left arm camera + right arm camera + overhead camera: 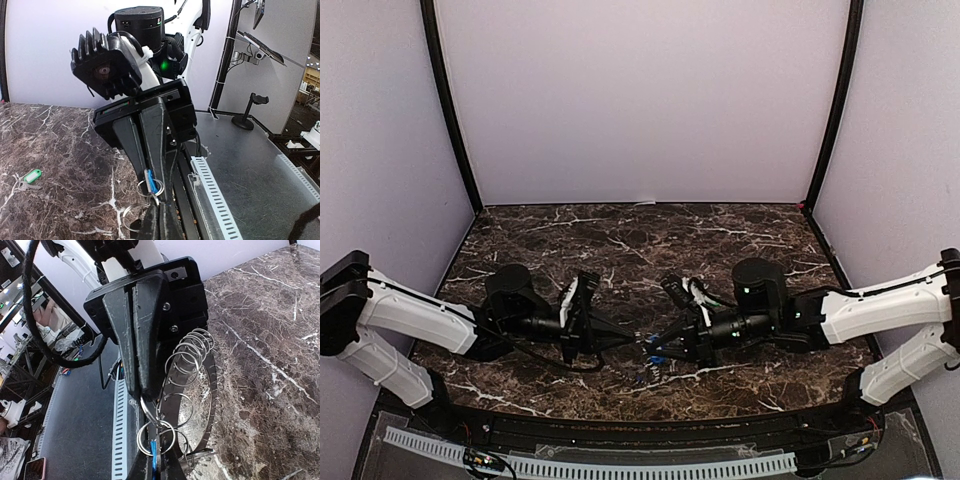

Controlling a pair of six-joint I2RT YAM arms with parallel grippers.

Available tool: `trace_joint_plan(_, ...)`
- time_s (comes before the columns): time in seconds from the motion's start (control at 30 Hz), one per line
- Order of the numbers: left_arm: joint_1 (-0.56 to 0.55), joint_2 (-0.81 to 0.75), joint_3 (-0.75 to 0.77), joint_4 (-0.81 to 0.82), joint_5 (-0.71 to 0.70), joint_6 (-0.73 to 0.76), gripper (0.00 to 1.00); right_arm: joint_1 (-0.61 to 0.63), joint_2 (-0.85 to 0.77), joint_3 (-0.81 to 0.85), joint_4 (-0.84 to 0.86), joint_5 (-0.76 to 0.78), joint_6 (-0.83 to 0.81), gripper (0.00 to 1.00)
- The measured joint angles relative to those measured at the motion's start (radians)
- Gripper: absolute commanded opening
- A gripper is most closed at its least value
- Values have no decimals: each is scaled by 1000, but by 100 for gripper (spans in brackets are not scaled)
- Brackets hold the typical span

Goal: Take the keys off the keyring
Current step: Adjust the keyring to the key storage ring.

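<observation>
Both grippers meet tip to tip low over the marble table (pixel 570 240), near its front edge. My left gripper (pixel 632 340) (pixel 157 205) (pixel 144 392) is shut on a small wire ring (pixel 150 407). Facing it, my right gripper (pixel 658 342) (pixel 157 450) (pixel 149 172) is shut on a blue key (pixel 153 457) (pixel 151 181). The keyring (pixel 212 390), a dark toothed ring, hangs edge-on beside the fingers with several wire rings (pixel 192 352) threaded on it. A green key (pixel 31 176) lies loose on the marble, apart from both grippers. More blue (pixel 646 374) shows just below the fingertips.
A white slotted cable duct (pixel 620 465) (pixel 215 195) (pixel 119 430) runs along the table's front edge, in front of the grippers. Pale walls with black corner posts (pixel 450 110) close in the sides and back. A grey metal bench (pixel 260 165) lies beyond the duct.
</observation>
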Motion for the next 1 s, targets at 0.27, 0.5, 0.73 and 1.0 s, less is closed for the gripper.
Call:
trace_joint_plan(0.27, 0, -2, -15, 44, -5, 0, 0, -7, 33, 11, 43, -66, 42, 0)
trace_joint_plan(0.5, 0, -20, -62, 87, -64, 14, 0, -8, 38, 19, 45, -69, 48, 0)
trace_joint_plan(0.73, -6, -31, -132, 184, -105, 23, 0, -8, 26, 19, 35, -64, 49, 0)
trace_joint_plan(1.0, -4, -48, -138, 179, -120, 53, 0, -8, 1, 19, 19, -62, 45, 0)
